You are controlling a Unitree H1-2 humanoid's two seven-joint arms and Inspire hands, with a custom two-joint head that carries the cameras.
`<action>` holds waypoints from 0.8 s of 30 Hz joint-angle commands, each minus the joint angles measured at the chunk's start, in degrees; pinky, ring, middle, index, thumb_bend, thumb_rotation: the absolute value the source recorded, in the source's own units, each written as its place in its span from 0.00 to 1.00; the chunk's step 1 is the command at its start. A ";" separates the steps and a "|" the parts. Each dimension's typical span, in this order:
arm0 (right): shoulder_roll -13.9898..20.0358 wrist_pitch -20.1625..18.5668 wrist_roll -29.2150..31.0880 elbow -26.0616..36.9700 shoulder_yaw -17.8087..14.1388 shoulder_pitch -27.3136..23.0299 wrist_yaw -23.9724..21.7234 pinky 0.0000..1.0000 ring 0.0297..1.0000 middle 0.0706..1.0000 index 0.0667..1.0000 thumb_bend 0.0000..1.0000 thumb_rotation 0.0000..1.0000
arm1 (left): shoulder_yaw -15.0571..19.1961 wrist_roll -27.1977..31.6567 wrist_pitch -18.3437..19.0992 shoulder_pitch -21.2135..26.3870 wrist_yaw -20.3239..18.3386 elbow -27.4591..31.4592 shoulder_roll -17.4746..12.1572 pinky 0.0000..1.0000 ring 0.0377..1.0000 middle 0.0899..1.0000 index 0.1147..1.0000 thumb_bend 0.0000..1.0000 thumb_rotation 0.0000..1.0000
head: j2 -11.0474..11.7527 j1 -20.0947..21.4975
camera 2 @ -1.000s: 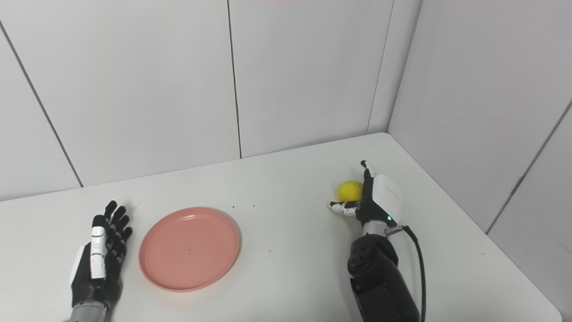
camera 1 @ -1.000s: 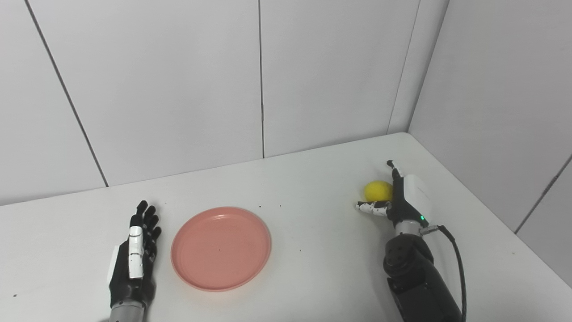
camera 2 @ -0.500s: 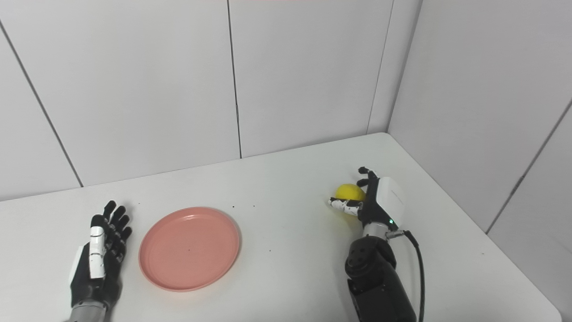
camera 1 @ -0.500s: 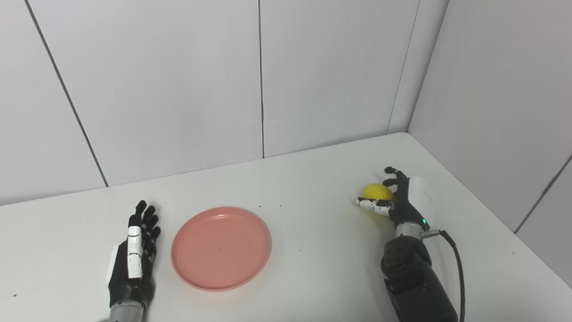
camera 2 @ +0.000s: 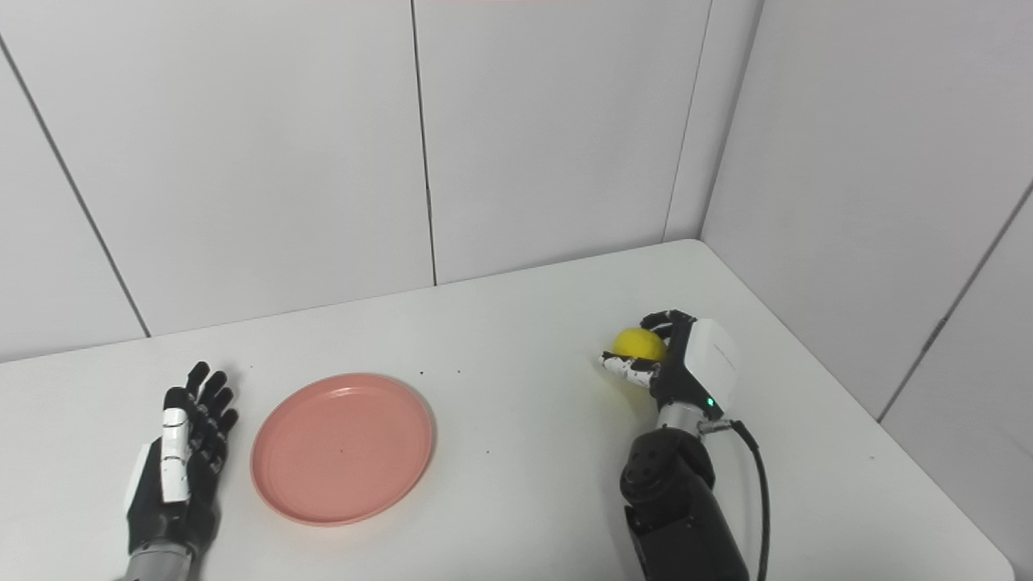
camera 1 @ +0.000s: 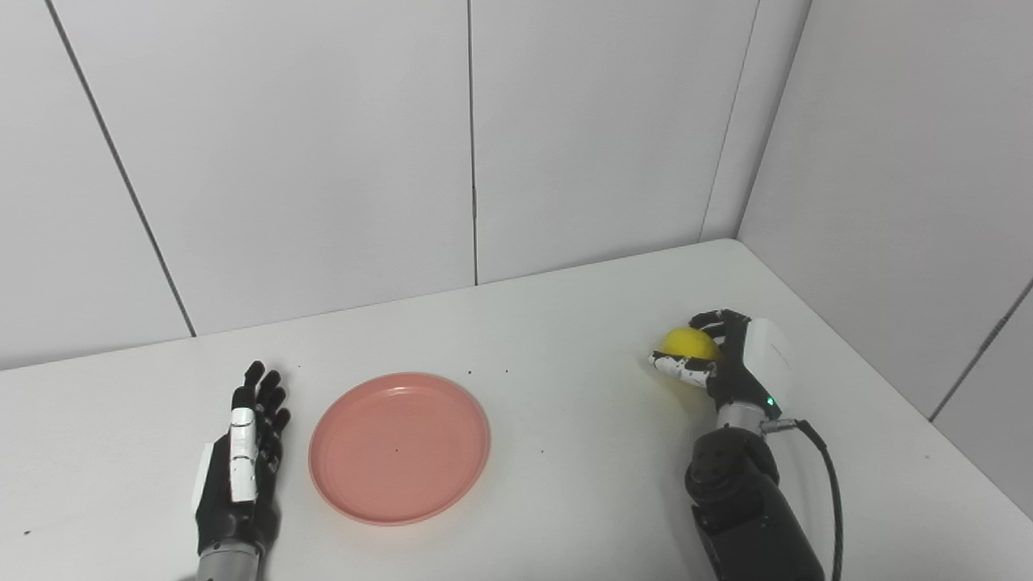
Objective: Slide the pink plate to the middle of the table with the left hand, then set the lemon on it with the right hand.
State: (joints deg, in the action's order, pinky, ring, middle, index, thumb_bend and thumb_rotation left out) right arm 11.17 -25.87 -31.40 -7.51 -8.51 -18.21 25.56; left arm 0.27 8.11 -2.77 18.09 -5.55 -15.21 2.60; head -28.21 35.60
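The pink plate (camera 1: pixel 399 448) lies flat on the white table (camera 1: pixel 565 420), left of the middle, with nothing on it. My left hand (camera 1: pixel 242 464) rests open on the table just left of the plate, fingers straight, not touching it. At the right side my right hand (camera 1: pixel 730 363) is shut on the yellow lemon (camera 1: pixel 687 343), fingers curled over its top and thumb under it. The lemon still rests on the table, with a faint shadow below. The same hand (camera 2: pixel 686 363) and lemon (camera 2: pixel 637 342) show in the right eye view.
White wall panels (camera 1: pixel 323 161) stand behind the table and along its right edge. A black cable (camera 1: pixel 827 484) runs from the right wrist down along the forearm. A few small dark specks dot the tabletop between the plate and the lemon.
The right hand's fingers closed over the lemon. The left hand and the plate have not moved.
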 commanded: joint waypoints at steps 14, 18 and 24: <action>-1.34 6.91 0.11 11.06 1.32 0.08 1.87 0.24 0.37 0.48 0.45 0.51 0.00 | -1.55 -1.27 0.11 -1.57 0.20 -0.22 1.14 1.00 0.98 0.97 0.99 0.67 1.00 | -1.91 -8.43; -1.93 8.85 1.08 14.48 3.23 0.80 0.11 0.19 0.42 0.40 0.48 0.51 0.00 | -2.35 -2.30 -0.18 -1.91 1.19 0.08 2.19 1.00 0.98 0.97 0.98 0.68 1.00 | -2.91 -13.50; -3.18 12.87 0.55 15.51 7.93 1.38 -1.20 0.20 0.32 0.41 0.52 0.50 0.00 | -2.99 -5.48 -2.33 -1.77 3.85 -1.12 3.51 1.00 0.95 0.95 0.96 0.66 1.00 | -2.99 -17.90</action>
State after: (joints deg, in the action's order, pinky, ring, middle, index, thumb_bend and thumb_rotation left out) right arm 7.79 -16.96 -30.19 5.89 -1.14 -15.82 24.42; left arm -2.37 3.50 -3.55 17.28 -2.61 -14.90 5.47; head -31.11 17.76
